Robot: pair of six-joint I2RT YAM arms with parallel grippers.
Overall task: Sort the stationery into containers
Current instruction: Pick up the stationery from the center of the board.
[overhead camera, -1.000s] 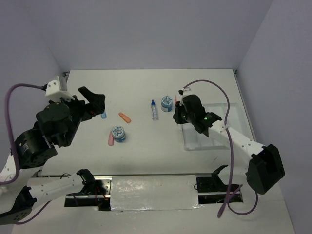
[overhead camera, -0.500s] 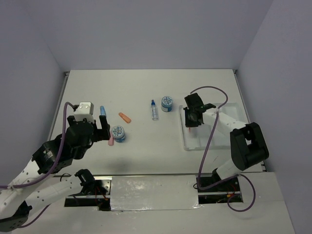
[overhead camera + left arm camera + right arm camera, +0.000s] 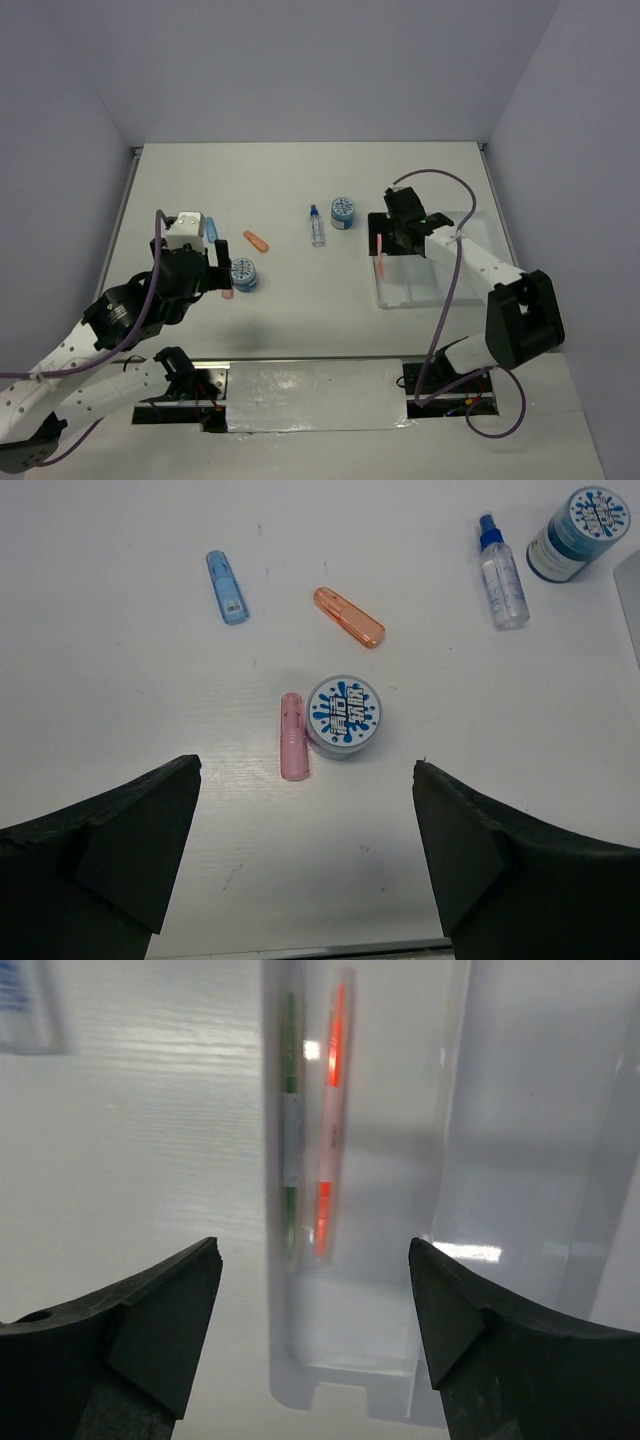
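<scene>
The right pincer (image 3: 312, 1250), fingers apart, is hovering over the tray (image 3: 520, 1110) near the surface's (image 3: 300, 180) right edge. The orange pen (image 3: 330, 1130) is lying in the compartment nearest the surface's centre, beside what may be a green pen (image 3: 290, 1140). The left pincer (image 3: 306, 763), wide apart, is hanging above the pink piece (image 3: 293, 738) and a jar (image 3: 343, 713).

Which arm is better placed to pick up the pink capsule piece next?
Left. The left gripper, open, hovers right over the pink piece beside the near jar; the right gripper, also open, is over the tray, across the table.
</scene>
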